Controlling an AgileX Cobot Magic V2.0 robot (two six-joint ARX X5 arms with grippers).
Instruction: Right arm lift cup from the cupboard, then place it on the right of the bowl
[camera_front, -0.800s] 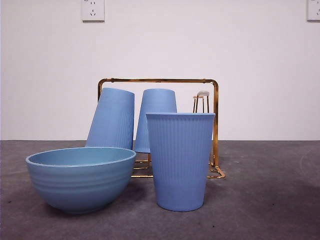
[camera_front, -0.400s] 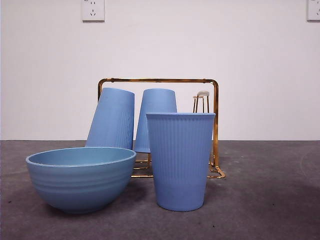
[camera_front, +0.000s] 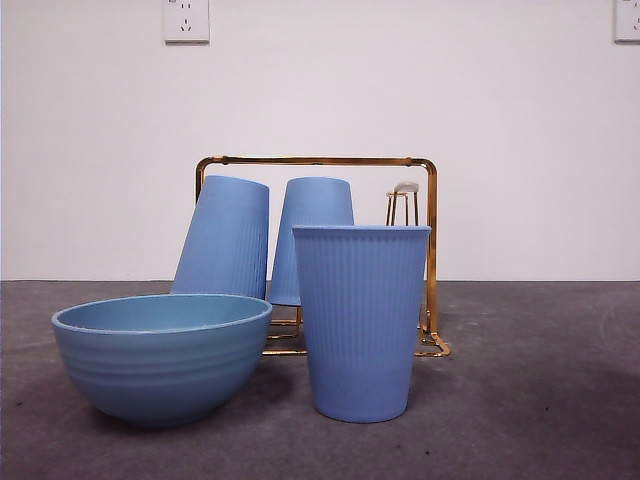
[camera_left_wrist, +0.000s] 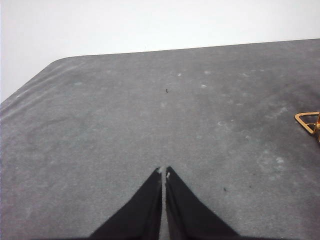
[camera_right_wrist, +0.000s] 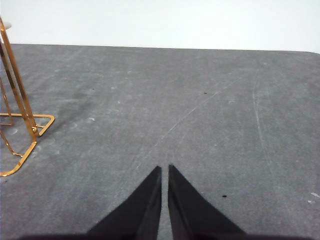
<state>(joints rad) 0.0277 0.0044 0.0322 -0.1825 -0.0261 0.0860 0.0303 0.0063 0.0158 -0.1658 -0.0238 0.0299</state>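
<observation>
Tall blue ribbed plastic cup (camera_front: 361, 320) stands upright, mouth up, on the grey matte tabletop (camera_front: 540, 400), just to the right of the wide round blue-teal bowl with faint horizontal ridges (camera_front: 160, 355) — rims look very close, but whether they touch can't be told from this low angle. Behind both sits the gold wire cup rack with rounded-corner frame (camera_front: 431, 250); two more blue ribbed cups hang on it upside down, the left one (camera_front: 225, 238) tilted, the middle one (camera_front: 312, 215) close to straight, and one white-tipped peg (camera_front: 405, 187) on the right stands bare. No arm shows in the front view. Right gripper (camera_right_wrist: 164, 170): black pointed fingers (camera_right_wrist: 145, 205) pressed nearly together with only a thin slit between the tips, nothing held, over bare grey table; the rack's gold foot (camera_right_wrist: 20, 135) lies off to one side of the fingers and well apart from them, cup and bowl outside that view. Left gripper (camera_left_wrist: 163, 171): fingers (camera_left_wrist: 187, 210) likewise closed tip to tip and empty, bare table beyond the tips — only a small gold corner of the rack (camera_left_wrist: 308, 121) at the far edge, well away.
</observation>
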